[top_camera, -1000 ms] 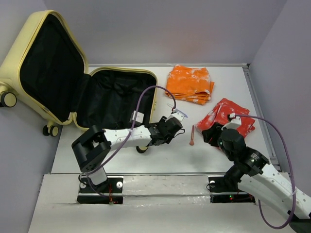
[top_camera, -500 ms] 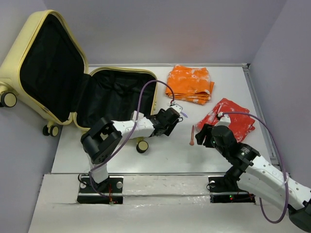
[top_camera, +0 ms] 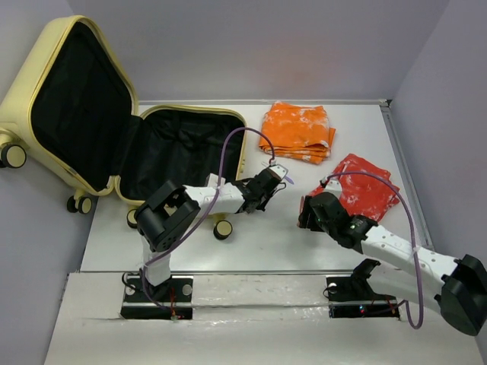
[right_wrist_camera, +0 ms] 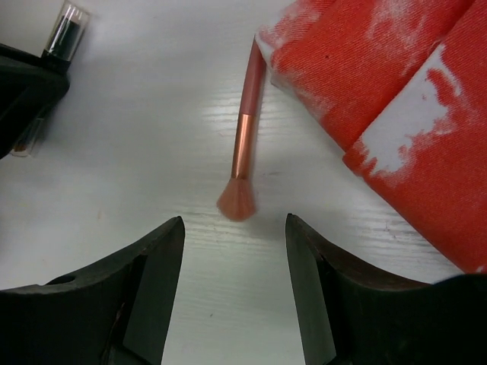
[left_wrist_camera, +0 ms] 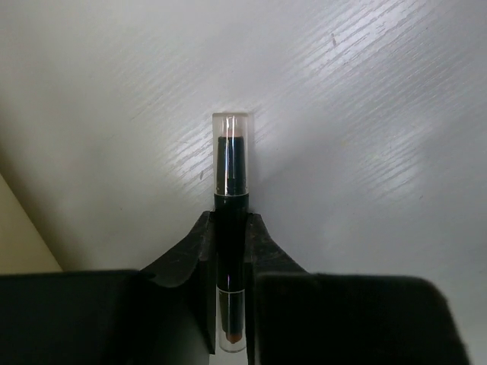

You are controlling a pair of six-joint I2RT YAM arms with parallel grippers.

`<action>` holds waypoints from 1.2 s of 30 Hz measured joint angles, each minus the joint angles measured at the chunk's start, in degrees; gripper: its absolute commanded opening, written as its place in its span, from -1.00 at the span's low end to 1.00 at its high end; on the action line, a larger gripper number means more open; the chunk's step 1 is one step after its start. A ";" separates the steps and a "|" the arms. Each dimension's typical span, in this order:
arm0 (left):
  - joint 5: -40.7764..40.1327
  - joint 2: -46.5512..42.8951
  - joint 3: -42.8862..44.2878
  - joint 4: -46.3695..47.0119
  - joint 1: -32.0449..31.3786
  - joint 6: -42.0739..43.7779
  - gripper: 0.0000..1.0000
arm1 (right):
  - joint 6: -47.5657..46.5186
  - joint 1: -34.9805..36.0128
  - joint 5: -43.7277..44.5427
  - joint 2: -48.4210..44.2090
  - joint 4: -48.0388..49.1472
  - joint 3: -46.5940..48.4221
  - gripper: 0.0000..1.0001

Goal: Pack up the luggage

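My right end effector (right_wrist_camera: 232, 228) hangs nearest, its jaws spread wide, straddling the bristle end of a pink brush (right_wrist_camera: 245, 137) that lies flat on the table (top_camera: 365, 122). I judge that I am lined up along the brush so the jaws can close across its thin handle. The far tip of the handle touches or slips under the edge of a folded red cloth (right_wrist_camera: 380, 99), which could get pinched if I reach too far.

My left end effector (left_wrist_camera: 230, 251) is clamped narrow around a dark makeup stick (left_wrist_camera: 230, 163) with a clear cap. It grips the lower half, so the capped end sticks out ahead over bare table. That seems a steady hold for carrying.

Beyond lies a folded orange cloth (top_camera: 298, 131), well apart from both arms. The luggage (top_camera: 19, 106) stands open at the far left, lid propped up and black lining showing, its lower half near my left arm.

I can read no label or writing anywhere.
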 measured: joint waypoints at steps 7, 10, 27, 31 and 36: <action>1.42 0.07 -0.26 1.97 0.00 -0.90 -0.88 | 0.83 0.00 3.45 11.23 2.69 0.70 -0.02; 2.25 -1.64 -1.38 2.23 0.02 -2.23 -0.89 | 0.85 -0.02 4.52 18.14 4.00 3.10 -0.05; 1.01 -49.09 -3.17 -5.97 20.70 -10.12 -0.88 | -0.57 -0.48 4.42 25.40 7.63 9.73 0.51; 1.20 -46.71 -4.11 -8.11 27.61 -9.01 -0.89 | -0.70 -0.48 3.85 21.99 7.98 9.73 0.53; 1.75 -41.57 -7.89 -9.42 34.95 -8.20 -0.70 | -0.87 -0.48 4.07 24.87 8.24 10.03 0.52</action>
